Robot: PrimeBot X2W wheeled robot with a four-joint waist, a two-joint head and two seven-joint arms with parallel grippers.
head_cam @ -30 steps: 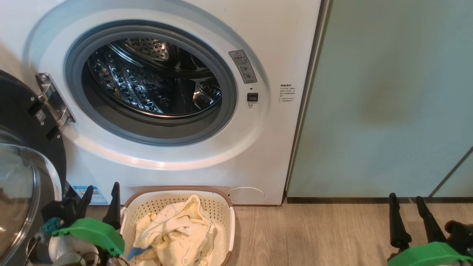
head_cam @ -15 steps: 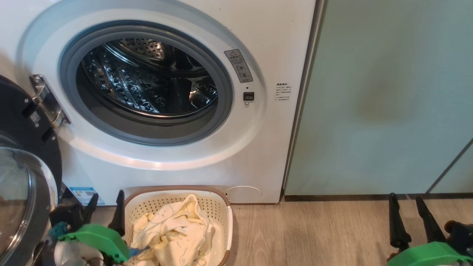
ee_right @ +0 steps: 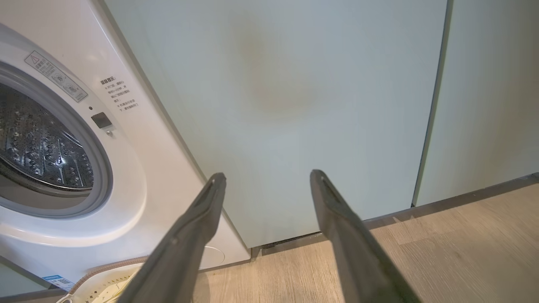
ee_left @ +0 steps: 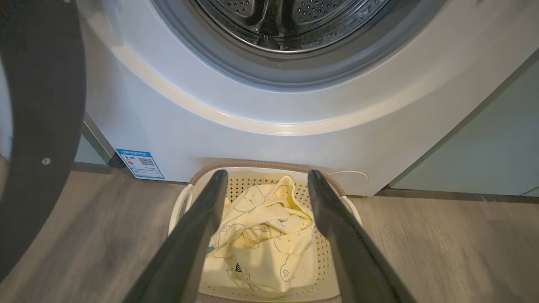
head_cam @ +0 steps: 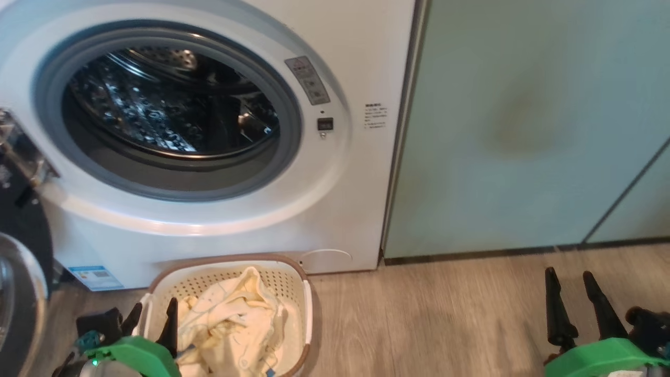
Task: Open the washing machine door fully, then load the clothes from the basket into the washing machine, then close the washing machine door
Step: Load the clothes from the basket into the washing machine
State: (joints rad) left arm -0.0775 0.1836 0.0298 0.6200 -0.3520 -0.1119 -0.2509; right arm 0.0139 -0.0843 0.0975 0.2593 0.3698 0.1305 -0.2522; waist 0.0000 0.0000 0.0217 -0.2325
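Washer (head_cam: 340,209): opening faces the robot. Door (head_cam: 21,235): swung wide on its left hinge. Basket (head_cam: 225,259): on the floor at the washer's base, below the opening; long axis unclear. Clothes (head_cam: 235,319): heaped in the basket. Left gripper (head_cam: 155,305): spread wide, empty, over the basket's left rim. Right gripper (head_cam: 568,272): spread wide, empty, over the floor well to the right.

The washing machine (head_cam: 209,230) has its door (head_cam: 26,235) open at the left. The basket (head_cam: 299,277) of yellow clothes (head_cam: 230,324) sits on the floor (head_cam: 419,314) just in front. The left gripper (head_cam: 154,309) is at the basket's left edge, fingers apart.
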